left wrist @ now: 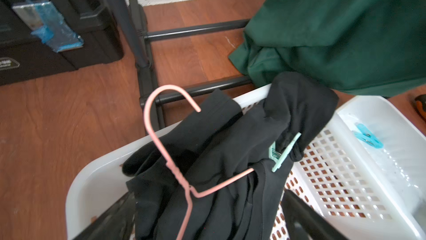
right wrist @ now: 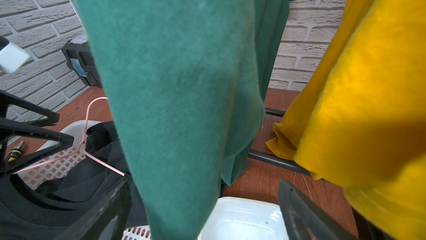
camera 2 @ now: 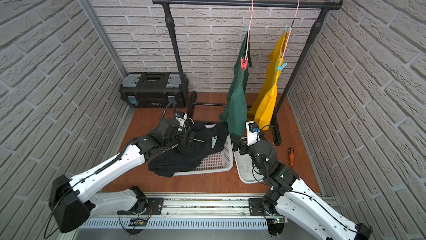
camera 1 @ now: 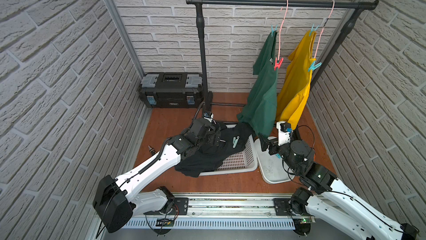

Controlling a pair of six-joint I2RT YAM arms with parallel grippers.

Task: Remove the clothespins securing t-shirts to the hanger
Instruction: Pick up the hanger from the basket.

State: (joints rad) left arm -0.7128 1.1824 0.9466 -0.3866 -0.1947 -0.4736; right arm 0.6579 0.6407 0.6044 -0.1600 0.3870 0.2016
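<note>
Black t-shirt [left wrist: 207, 158] is lying in the basket [left wrist: 92, 176], a teal clothespin [left wrist: 284, 152] pinning it to the pink hanger [left wrist: 152, 130]. Your left gripper [left wrist: 207, 217] and right gripper [right wrist: 202, 206] are gaping wide; be closing the left squarely across the pin's tails.

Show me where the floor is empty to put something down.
Bare floor lies between the toolbox and the basket, and in a strip between basket and base rail. It is crowded around the basket, tray, green shirt and yellow shirt.
</note>
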